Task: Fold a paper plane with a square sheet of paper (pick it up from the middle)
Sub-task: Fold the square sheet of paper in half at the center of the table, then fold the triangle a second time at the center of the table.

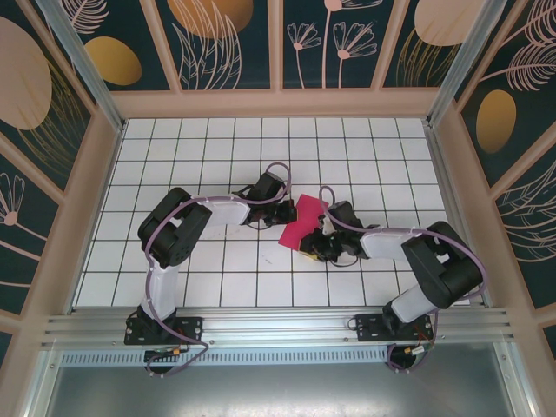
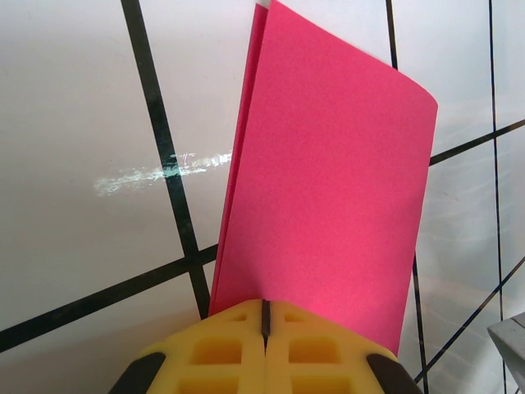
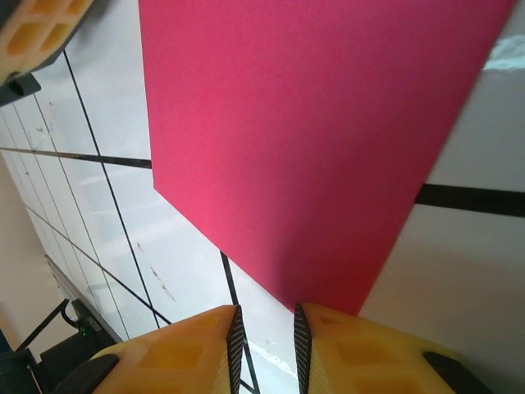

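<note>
Since paper (image 2: 328, 164) is thin, light, floppy & creases easily, pinch edges only, close to the fold. It's doubled over, mid-desk (image 1: 217, 139) btw arms. Left gripper (image 2: 265, 305) jaws clamped on its edge. Right gripper (image 3: 265, 316) jaws slightly apart beside a corner, holding nothing.

The square sheet of paper (image 2: 328, 189) is thin, smooth and matt, with no sheen on its magenta-pink face. The desk (image 2: 74, 98) under it is glossy white tile with dark grid lines, marked by a rough chalky scuff (image 2: 156, 174), while the yellow fingers (image 2: 217, 353) look like matt moulded plastic with recessed cells. Along the near edge runs a brushed metal rail (image 1: 278, 326), and the left arm (image 1: 174, 230) wears smooth black and white plastic shells.
</note>
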Controlling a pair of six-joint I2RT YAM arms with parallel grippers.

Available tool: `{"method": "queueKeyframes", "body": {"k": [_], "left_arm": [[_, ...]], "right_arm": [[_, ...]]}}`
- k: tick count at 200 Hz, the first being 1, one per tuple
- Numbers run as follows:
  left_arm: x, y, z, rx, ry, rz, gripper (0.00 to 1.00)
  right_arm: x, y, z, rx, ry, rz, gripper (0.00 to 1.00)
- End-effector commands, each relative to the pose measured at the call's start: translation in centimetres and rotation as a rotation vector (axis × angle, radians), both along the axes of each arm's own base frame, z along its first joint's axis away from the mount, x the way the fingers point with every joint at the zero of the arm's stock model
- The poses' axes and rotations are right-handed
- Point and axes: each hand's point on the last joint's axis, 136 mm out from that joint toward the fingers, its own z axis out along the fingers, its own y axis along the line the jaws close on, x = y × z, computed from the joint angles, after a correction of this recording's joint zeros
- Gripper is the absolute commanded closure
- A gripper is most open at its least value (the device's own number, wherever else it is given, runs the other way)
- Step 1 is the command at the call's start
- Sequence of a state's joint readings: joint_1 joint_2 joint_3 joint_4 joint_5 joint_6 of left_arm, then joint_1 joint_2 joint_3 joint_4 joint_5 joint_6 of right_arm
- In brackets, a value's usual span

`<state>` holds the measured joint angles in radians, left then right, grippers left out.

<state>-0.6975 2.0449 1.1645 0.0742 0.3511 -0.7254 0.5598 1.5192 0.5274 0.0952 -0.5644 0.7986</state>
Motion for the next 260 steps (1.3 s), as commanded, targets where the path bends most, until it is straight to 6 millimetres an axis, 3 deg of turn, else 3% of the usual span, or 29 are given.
{"method": "queueKeyframes", "body": {"k": [1, 14, 31, 50, 81, 105, 141, 175, 206, 227, 241, 260], "left_arm": [[-3.3, 3.0, -4.8, 0.158, 0.134, -0.007, 0.97], [-3.3, 3.1, -4.7, 0.158, 0.134, -0.004, 0.98], [-3.4, 2.9, -4.5, 0.141, 0.134, -0.005, 0.98], [-3.4, 2.6, -4.3, 0.124, 0.137, -0.005, 0.98], [-3.3, 2.7, -4.1, 0.129, 0.132, -0.002, 0.97], [-3.4, 2.7, -4.2, 0.130, 0.135, 0.000, 0.97], [-3.5, 2.9, -4.3, 0.132, 0.140, 0.001, 0.97], [-3.6, 2.9, -4.4, 0.132, 0.142, 0.002, 0.97], [-3.6, 2.8, -4.0, 0.121, 0.140, 0.008, 0.97], [-3.5, 2.5, -2.4, 0.086, 0.124, 0.011, 0.93], [-3.2, 2.3, -0.4, 0.053, 0.090, 0.015, 0.88], [-2.2, 2.4, 3.0, 0.026, 0.002, 0.041, 0.79]], "right_arm": [[3.4, -0.6, 2.9, 0.008, -0.099, -0.046, 0.73], [5.9, -1.4, 5.5, 0.048, -0.167, -0.094, 0.73], [9.0, -3.9, 6.5, 0.005, -0.235, -0.190, 0.72], [11.8, -5.8, 5.5, -0.016, -0.229, -0.235, 0.73], [14.6, -5.5, 4.2, 0.007, -0.207, -0.224, 0.74], [16.1, -5.9, 2.1, -0.058, -0.176, -0.242, 0.75], [16.6, -6.5, 0.1, -0.121, -0.145, -0.243, 0.75], [17.1, -6.7, 1.2, -0.133, -0.171, -0.238, 0.75], [16.9, -6.6, 1.1, -0.125, -0.159, -0.232, 0.75], [16.2, -6.3, 2.2, -0.119, -0.179, -0.224, 0.73], [15.5, -6.5, 3.6, -0.137, -0.209, -0.226, 0.71], [14.2, -6.8, 4.1, -0.186, -0.208, -0.233, 0.68]]}}
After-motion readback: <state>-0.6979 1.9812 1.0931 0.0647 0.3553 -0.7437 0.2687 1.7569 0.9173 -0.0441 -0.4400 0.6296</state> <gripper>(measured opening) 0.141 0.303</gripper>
